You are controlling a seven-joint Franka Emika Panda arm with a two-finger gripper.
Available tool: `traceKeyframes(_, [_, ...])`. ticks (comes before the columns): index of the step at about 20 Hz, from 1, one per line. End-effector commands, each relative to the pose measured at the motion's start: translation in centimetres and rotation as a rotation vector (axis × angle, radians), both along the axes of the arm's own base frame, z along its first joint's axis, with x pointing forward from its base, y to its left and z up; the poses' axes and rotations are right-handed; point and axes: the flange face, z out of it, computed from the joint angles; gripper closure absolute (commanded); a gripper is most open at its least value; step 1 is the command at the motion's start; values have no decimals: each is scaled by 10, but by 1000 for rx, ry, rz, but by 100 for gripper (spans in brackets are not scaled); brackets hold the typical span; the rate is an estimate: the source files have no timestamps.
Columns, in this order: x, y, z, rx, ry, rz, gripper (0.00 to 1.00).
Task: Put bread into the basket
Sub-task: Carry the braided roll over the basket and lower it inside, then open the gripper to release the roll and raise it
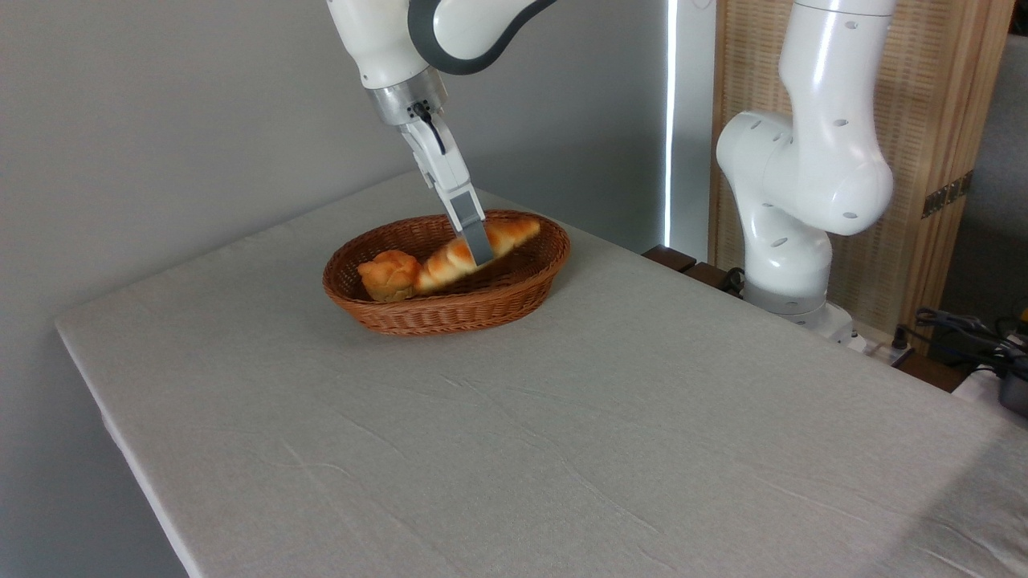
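Tilted over the inside of the oval brown woven wicker basket (514, 301), the long braided golden-orange bread (450, 261) with pointed ends is being let go by the end effector (479, 247), whose grey fingers (475, 238) are opening at the loaf near its middle. Its right end points up toward the far rim and its left end dips down beside a small round knobbly golden bun (389, 274) that lies in the basket's left part; whether the loaf's low end touches the bun or the basket floor cannot be told. The fingers slant down and to the right from a silver wrist flange (405, 100), so the end effector leans rather than pointing straight down. Above it, the white arm link with a dark grey joint band (450, 28) runs out of the top of the view, and the white arm base and lower joints (803, 177) stand at the desk's far right edge. One loaf, one bun, one basket and one arm are in view. The basket rests on the far half of the desk covered in a pale grey cloth (562, 441), near a grey wall (161, 120). Behind the base are a wooden slatted screen (948, 120) and some dark cables (964, 329).
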Motion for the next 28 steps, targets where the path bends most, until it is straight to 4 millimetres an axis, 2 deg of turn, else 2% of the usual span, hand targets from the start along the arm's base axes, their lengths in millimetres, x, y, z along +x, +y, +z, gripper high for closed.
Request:
traceKeyframes(1, [2,2,4,-6,-10,2,0])
traceKeyframes(3, [7,3,16,-20,-32,6,0])
traceKeyframes(5, [21,8,47,-9,-105,0,0])
traceKeyframes(7, [52,40,95,12,-221,44,0])
traceKeyframes(9, [87,89,140,-13,-263,135,0])
traceKeyframes(10, [102,112,155,-28,-264,175,0])
traceKeyframes(12, [118,144,171,-28,-256,224,0])
traceKeyframes(14, [130,184,173,-29,-256,303,0])
traceKeyframes(17, [138,209,172,-34,-252,361,0])
traceKeyframes(21, [154,216,177,-30,-237,381,0])
traceKeyframes(28, [156,210,169,-24,-221,374,0])
